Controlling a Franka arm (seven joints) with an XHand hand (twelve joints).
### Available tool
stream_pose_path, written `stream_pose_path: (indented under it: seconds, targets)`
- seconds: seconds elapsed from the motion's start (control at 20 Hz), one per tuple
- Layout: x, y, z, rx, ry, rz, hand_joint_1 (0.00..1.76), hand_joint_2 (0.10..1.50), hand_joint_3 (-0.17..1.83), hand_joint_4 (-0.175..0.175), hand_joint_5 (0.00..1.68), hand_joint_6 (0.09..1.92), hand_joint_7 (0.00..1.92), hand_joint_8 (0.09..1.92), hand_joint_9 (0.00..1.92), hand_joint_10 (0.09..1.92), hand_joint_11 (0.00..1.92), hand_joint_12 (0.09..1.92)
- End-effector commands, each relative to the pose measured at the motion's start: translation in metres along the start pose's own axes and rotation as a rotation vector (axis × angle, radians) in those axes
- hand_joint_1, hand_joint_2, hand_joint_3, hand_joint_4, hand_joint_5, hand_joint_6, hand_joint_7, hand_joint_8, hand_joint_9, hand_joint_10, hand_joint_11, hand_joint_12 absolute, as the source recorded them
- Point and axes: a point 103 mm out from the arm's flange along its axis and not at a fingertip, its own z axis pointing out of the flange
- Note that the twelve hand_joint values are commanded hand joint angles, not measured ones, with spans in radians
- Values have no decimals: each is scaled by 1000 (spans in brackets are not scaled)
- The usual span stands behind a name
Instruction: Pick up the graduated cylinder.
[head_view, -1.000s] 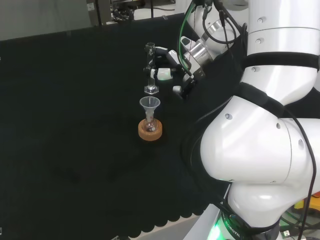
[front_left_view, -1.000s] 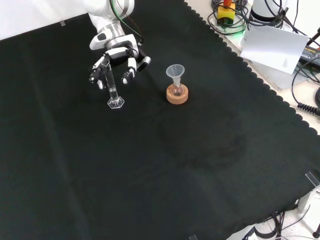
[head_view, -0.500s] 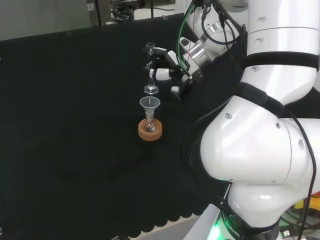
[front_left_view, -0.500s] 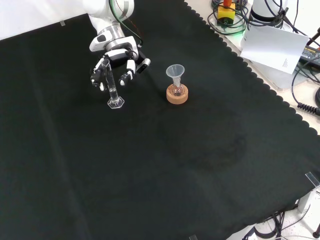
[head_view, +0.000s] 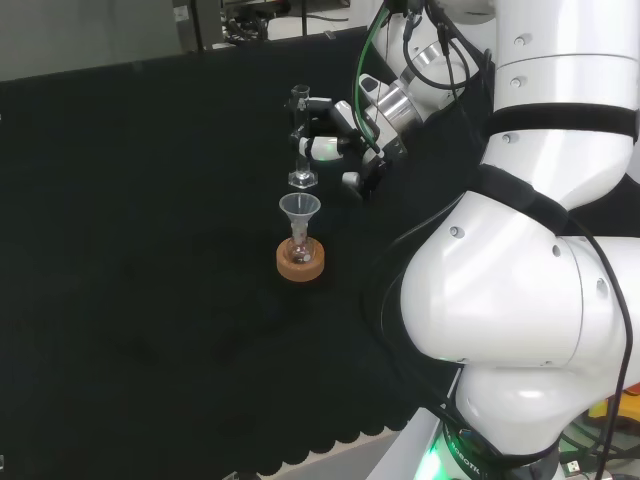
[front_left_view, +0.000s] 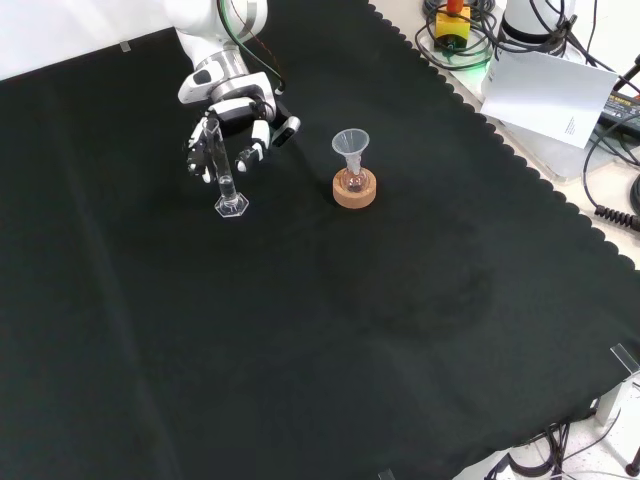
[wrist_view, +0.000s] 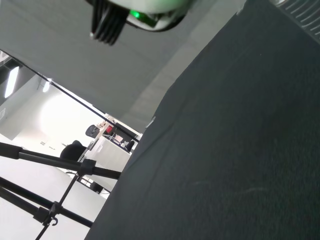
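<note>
A clear graduated cylinder (head_view: 299, 135) (front_left_view: 220, 165) stands upright on the black cloth, its hexagonal foot (front_left_view: 231, 207) resting on the cloth. The black and white hand (head_view: 335, 135) (front_left_view: 235, 120) is at the cylinder's upper part. Its fingers (front_left_view: 196, 152) curl round the tube from both sides, and one white-tipped finger (head_view: 322, 147) is still short of the glass in the front view. In the wrist view a blurred white part of the hand (wrist_view: 150, 7) shows over black cloth.
A small flask with a clear funnel (head_view: 299, 208) (front_left_view: 351, 142) in its neck sits on a cork ring (head_view: 300, 264) (front_left_view: 354, 190), close beside the cylinder. The arm's white links (head_view: 530, 250) stand at the head view's right. Cables and a paper sheet (front_left_view: 548, 95) lie beyond the cloth's scalloped edge.
The hand's fingers have drawn in from a spread pose and now close round the cylinder's upper part. The cylinder's foot has stayed in place on the cloth.
</note>
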Motion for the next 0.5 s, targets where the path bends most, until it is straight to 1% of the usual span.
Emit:
stream_pose_path:
  seconds: [0.05,0.25,0.3,0.35,0.5]
  targets:
    - [0,0,0,2,-1,0,1049,742,590,-14,762,221,706,547,1031,292,888,1016]
    - [0,6,-2,11,2,5,1051,755,586,-13,745,294,722,534,1058,250,906,1001]
    - [7,10,-7,7,4,5,1050,758,586,-13,742,308,724,532,1063,243,907,1000]
    - [9,12,-8,4,4,3,1050,761,586,-13,741,317,726,531,1066,239,909,1000]
    - [5,12,-3,-11,-31,1,1050,774,591,-13,745,333,730,530,1074,235,914,1001]
